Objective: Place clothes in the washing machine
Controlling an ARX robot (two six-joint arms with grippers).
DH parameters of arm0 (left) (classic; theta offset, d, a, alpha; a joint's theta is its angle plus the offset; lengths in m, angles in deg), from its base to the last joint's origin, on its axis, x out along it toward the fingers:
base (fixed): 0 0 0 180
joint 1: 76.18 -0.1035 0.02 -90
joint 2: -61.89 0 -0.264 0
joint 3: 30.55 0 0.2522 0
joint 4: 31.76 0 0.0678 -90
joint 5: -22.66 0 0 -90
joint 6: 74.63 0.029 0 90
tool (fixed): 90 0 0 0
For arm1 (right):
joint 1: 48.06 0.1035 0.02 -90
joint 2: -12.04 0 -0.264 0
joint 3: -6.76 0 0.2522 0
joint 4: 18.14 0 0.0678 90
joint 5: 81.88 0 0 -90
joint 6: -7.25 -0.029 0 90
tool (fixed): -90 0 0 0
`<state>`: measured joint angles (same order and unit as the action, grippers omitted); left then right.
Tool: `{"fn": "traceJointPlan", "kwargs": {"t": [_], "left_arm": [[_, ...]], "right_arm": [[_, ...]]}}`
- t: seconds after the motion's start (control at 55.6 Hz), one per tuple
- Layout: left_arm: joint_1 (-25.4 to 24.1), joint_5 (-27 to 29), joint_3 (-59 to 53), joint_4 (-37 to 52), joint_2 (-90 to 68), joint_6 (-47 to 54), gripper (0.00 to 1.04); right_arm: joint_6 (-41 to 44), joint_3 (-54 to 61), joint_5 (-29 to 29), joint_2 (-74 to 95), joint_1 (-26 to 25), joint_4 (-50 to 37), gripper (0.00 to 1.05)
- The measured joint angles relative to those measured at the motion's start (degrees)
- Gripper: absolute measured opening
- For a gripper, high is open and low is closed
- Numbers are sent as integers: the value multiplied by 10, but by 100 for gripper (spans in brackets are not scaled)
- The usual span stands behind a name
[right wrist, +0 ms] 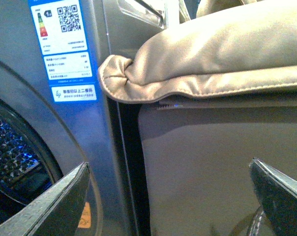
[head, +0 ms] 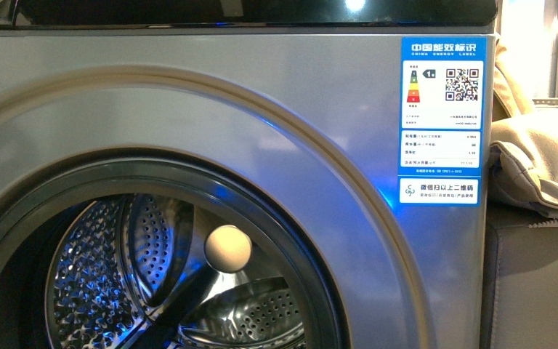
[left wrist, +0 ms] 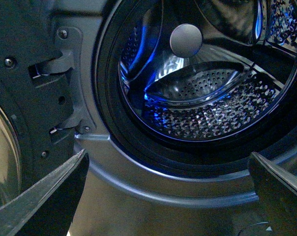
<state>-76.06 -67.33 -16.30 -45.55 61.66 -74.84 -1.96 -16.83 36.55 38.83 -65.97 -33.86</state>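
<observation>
The washing machine (head: pixel 189 109) stands open; left gripper (left wrist: pixel 168 153) and right gripper (right wrist: pixel 168 164) gape empty. Beige cloth (right wrist: pixel 212 54) at its two o'clock could get grabbed by mistake.

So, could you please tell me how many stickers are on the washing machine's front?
2: a blue-white label at the front's upper right, and an orange sticker lower down, beside the door opening. Others may be out of view.

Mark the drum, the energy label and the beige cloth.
drum (left wrist: pixel 212 118): left wrist view, on its perforated lower wall.
energy label (head: pixel 442 109): front view, on its white panel.
beige cloth (right wrist: pixel 222 54): right wrist view, on its top fold.
</observation>
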Motion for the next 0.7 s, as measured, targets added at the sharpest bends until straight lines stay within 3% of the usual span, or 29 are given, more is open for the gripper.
{"fn": "traceJointPlan", "kwargs": {"t": [0.162,0.27,0.503,0.701], "left_arm": [[0,0,0,0,0,0,98],[0,0,0,0,0,0,98],[0,0,0,0,0,0,98],[0,0,0,0,0,0,98]], "right_arm": [[-6,-82,41,120,-60,-59,97],[-18,-132,51,169,-86,-52,97],[-56,-258,121,257,-155,112,97],[-6,-333,169,356,-231,241,97]]}}
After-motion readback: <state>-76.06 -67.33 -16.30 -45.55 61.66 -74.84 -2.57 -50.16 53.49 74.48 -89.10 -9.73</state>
